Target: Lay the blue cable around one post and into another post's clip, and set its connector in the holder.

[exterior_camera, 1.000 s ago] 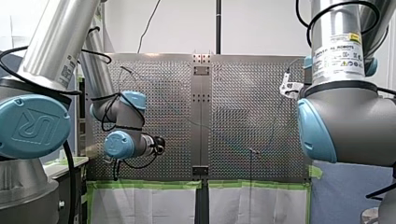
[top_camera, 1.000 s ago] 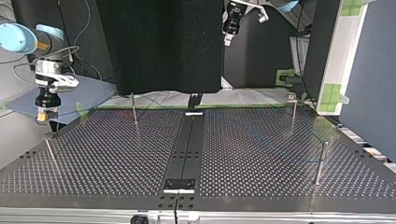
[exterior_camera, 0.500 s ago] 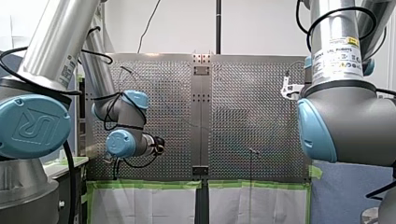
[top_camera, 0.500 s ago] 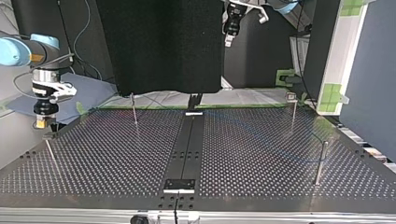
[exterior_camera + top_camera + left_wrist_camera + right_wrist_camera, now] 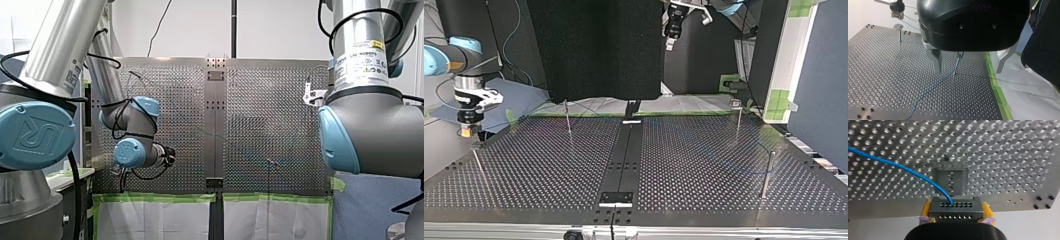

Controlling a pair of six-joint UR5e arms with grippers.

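Over the tabletop (image 5: pixel 704 165), the right gripper (image 5: pixel 468 131) has drifted towards the top view's left and now hangs just above the holder (image 5: pixel 475 146). Its fingers are clamped on the connector (image 5: pixel 955 208), with the blue cable (image 5: pixel 898 166) trailing from it, so seating the connector looks imminent. The left gripper (image 5: pixel 968 62) has stayed raised, fingers apart, with a post (image 5: pixel 957 62) well ahead between them.

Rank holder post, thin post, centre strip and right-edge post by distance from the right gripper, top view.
1. Holder post: just below my right gripper, at the view's left.
2. Thin post: left of centre.
3. Black centre strip: middle.
4. Right-edge post: at the view's far right.
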